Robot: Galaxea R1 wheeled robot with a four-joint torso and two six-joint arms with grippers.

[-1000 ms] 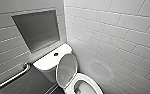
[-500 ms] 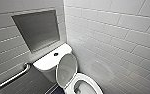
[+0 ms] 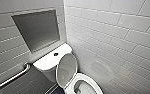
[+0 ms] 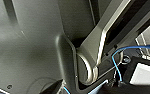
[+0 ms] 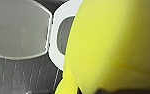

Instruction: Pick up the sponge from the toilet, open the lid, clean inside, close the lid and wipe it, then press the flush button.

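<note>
The sponge (image 5: 111, 42), bright yellow, sits right against the right wrist camera, clamped in the right gripper (image 5: 103, 89) above the open toilet (image 3: 91, 83); the left gripper's state I cannot tell. Beyond it the lid (image 3: 66, 70) stands raised, leaning back on the tank (image 3: 47, 62). Farther off, a round flush button (image 3: 56, 54) sits on the tank top and a grab bar (image 3: 13, 76) runs along the tiled wall (image 3: 116, 37).

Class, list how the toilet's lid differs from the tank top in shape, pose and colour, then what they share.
Pose: the lid stands raised; the tank top lies flat. Shape: the lid is oval; the tank top is a rounded rectangle. Colour: the lid shows a greyish underside; the tank top is bright white with a dark button. Both are smooth parts of one toilet.
</note>
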